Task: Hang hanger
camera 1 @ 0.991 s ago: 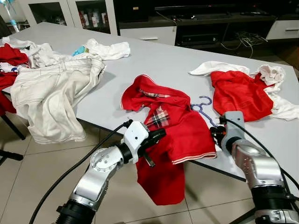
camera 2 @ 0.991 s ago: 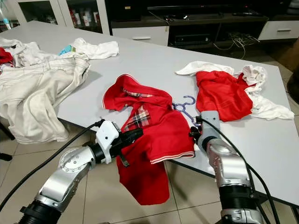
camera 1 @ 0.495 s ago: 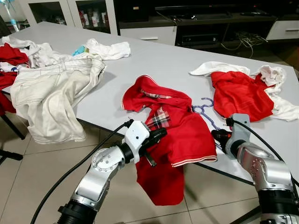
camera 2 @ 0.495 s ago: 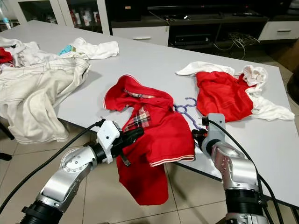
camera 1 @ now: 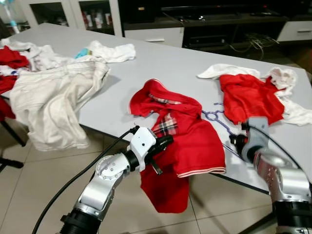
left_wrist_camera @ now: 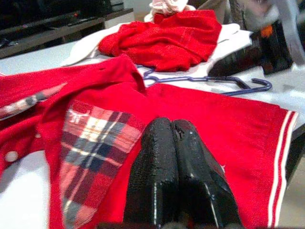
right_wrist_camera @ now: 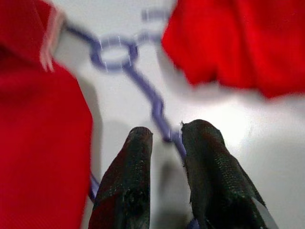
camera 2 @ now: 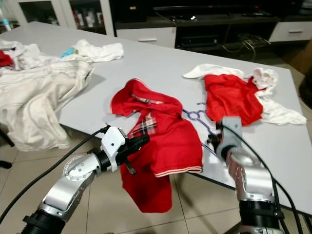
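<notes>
About half of the purple hanger (camera 1: 217, 117) lay hidden under the red polo shirt (camera 1: 187, 141); hook, ring, one arm and part of the lower bar showed betw. the shirts. In the right wrist view the hanger bar ran down behind the right gripper (right_wrist_camera: 167, 138) fingertips, so contact w/ it couldn't be told, and that whole pic was motion-blurred. Right gripper was smeared in the eye views too. Left gripper (left_wrist_camera: 174, 131) tips were pressed together at the shirt; whether cloth was pinched betw. them couldn't be made out. Cream trousers (camera 1: 48, 97) and red cloth (camera 1: 9, 56) were cut off by the left edge. Cabinet items (camera 1: 92, 19) too small to ID.
</notes>
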